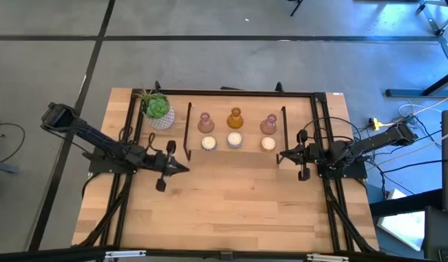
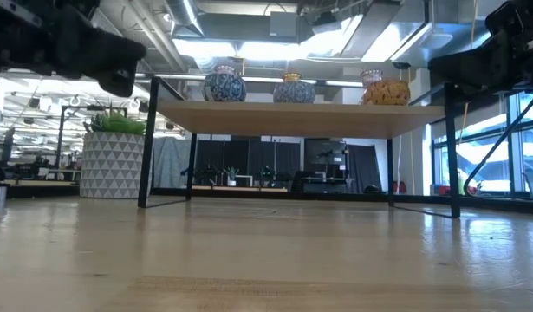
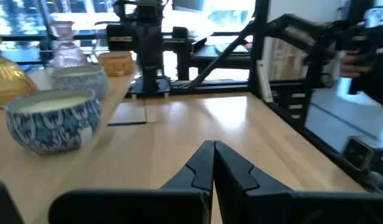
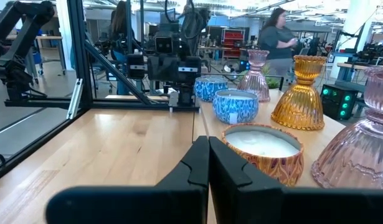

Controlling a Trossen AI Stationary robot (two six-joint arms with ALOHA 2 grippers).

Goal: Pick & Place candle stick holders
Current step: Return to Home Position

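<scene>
- Flanking the shelf (image 1: 218, 127) at mid-frame of the high view, your left gripper (image 3: 213, 145) and right gripper (image 4: 208, 140) sit closed, empty.
- Clipping a leg could topple your glass candle holders (image 1: 235, 117).

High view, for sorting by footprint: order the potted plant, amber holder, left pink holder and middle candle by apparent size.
1. potted plant
2. amber holder and left pink holder, alike
3. middle candle, slightly smaller

Three candle stick holders (image 1: 235, 118) stand behind three candle tins (image 1: 234, 140) on the shelf (image 1: 250, 129), plant (image 1: 157, 109) left of it.
</scene>
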